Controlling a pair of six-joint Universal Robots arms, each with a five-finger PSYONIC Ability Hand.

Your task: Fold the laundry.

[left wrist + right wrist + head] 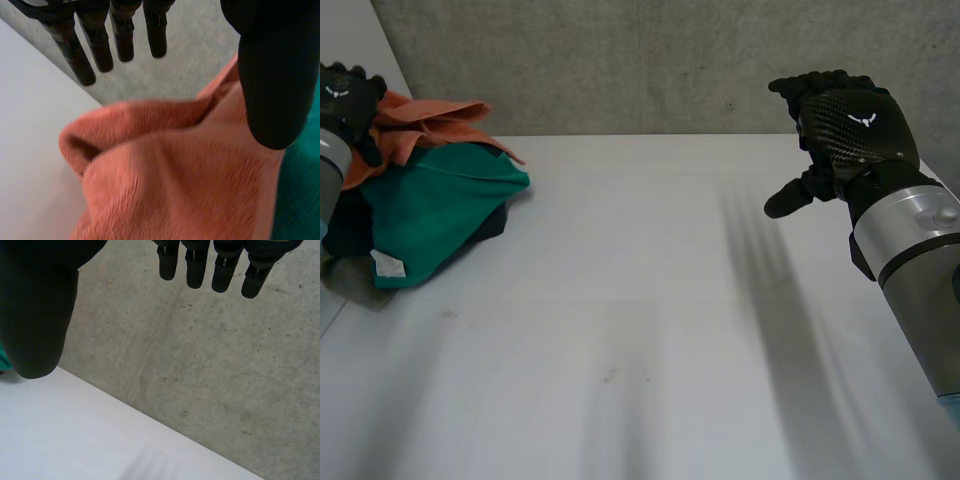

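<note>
Hovering released just above the orange towel [435,122] topping the laundry pile [432,205], the left robot hand [345,100] should next pinch and lift that first piece, while the right robot hand [845,125] hangs released, well apart from the pile.

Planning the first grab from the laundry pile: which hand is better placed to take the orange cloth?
Left. The left hand is at the orange cloth lying over the green cloth, open, with the cloth under its palm. The right hand is open too, but over the table on the opposite side.
</note>
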